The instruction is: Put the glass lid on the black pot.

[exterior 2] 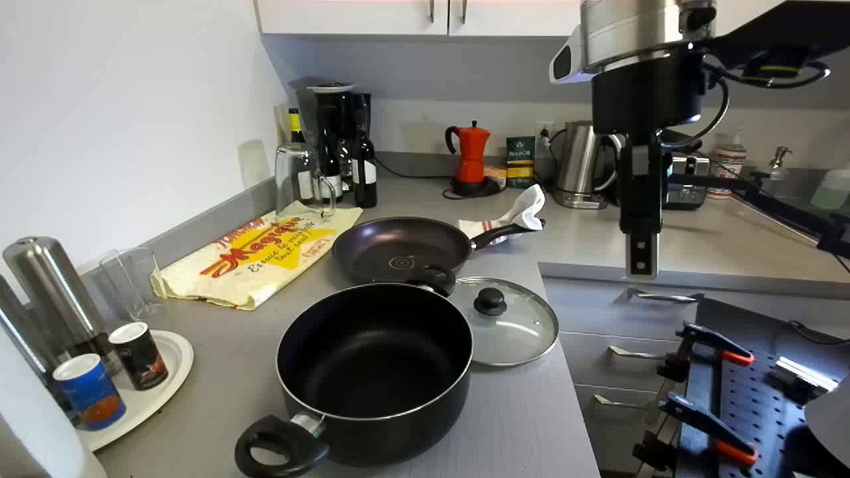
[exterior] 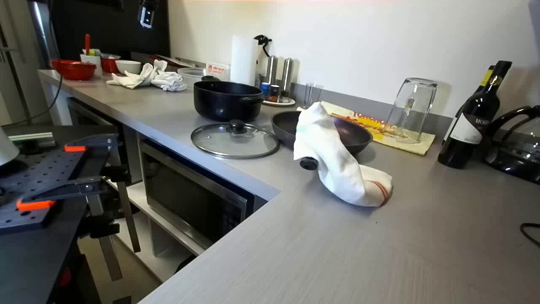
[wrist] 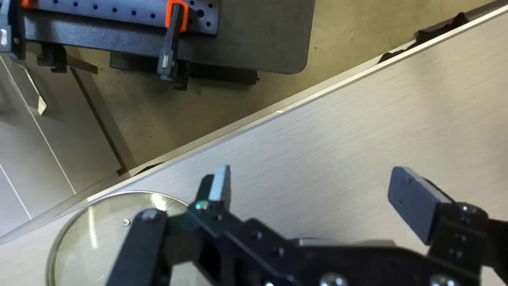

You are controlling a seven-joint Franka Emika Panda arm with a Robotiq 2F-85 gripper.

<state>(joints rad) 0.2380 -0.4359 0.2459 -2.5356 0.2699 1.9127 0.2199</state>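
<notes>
- The grey bench runs under the black pot and well past it
- The yellow printed cloth lies spread beyond the black pot and to its left in an exterior view
- The black pot stands upright on the bench, its bare inside showing
- The frying pan sits just beyond the black pot in an exterior view, handle pointing away
- The red-striped white towel, farther from the black pot, hides part of the frying pan's handle in an exterior view
- The glass lid rests knob-up on the bench just beside the black pot, toward the bench's edge; whether the two touch I cannot tell
- The tool hangs in the air, higher than the black pot and to its right in an exterior view; its jaws stand wide apart in the wrist view
- The upturned glass mug stands on the yellow printed cloth, well apart from the black pot
- The white plate, left of the black pot in an exterior view, bears a blue container and a dark container
</notes>
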